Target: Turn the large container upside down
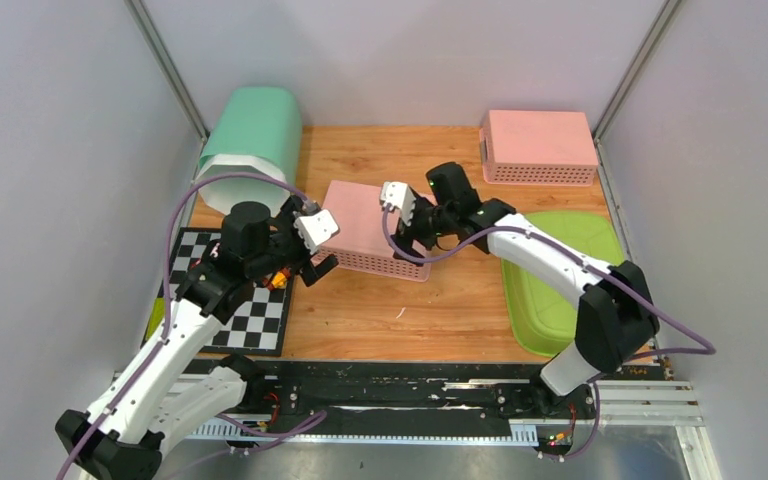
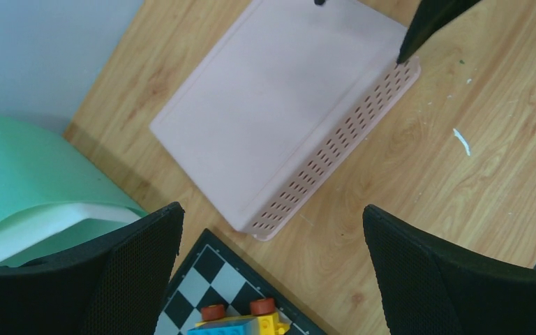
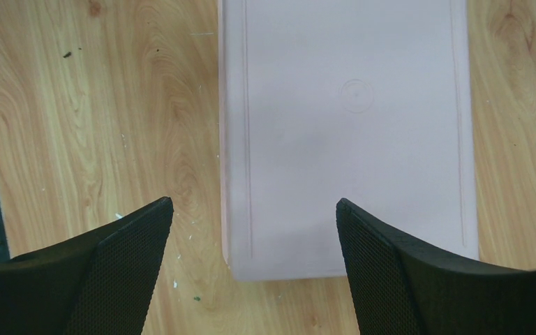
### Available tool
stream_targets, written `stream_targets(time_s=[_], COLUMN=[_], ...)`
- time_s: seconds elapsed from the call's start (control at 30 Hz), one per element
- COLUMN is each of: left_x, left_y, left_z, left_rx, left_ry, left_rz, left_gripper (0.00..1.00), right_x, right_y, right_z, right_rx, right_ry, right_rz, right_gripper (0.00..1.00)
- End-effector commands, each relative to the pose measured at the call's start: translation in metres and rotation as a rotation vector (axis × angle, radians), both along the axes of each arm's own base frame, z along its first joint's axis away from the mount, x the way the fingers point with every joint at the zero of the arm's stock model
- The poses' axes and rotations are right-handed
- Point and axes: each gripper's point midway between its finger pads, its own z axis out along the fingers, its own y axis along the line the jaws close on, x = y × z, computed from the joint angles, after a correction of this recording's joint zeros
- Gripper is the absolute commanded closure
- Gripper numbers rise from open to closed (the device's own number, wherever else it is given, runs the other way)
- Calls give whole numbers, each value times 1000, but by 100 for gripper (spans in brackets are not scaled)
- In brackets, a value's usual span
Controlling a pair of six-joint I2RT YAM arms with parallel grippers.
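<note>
Far left: green bin (image 1: 250, 140) lying on its side, checkered mat (image 1: 255, 315) in front w/ a small toy block (image 2: 237, 321) on it. My left gripper (image 1: 315, 240) hangs over the mat's edge, jaws wide, nothing in them. Pink basket (image 1: 365, 225) sits mid-worktop (image 1: 440, 300), solid base facing up, rim down on the wood. Right gripper (image 3: 252, 209) hovers above its right end, jaws spread wide, empty. Green tray (image 1: 560, 290) on the right; 2nd pink basket (image 1: 538, 145) at the back.
</note>
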Motion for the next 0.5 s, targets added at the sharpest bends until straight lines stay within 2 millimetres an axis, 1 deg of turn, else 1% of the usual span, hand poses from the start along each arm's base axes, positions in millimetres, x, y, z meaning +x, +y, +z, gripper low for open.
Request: stream_targets(time_s=[0.0,0.13,0.17,0.27,0.37,0.47], left_x=[5,3,2,-2,-4,-4], left_y=[18,27,27,22,22,24], left_z=[22,21,18,9,1,0], left_rx=[56,97,92,56,50,45], left_ry=[-87,-103,-99,-82,-75,-74], left_rz=[50,65,63,46,48,57], left_gripper=[0,0,0,0,0,0], right_x=[4,7,10,18,28,34], right_y=[22,37,40,45,42,38], right_z=[-17,-36,-39,-56,-68,-78], right_rx=[-101,-173,-191,-257,-306,-348], right_ry=[-81,-117,-133,-156,-166,-176], right_rz=[33,35,25,-2,-42,-60], right_gripper=[11,11,11,10,11,12])
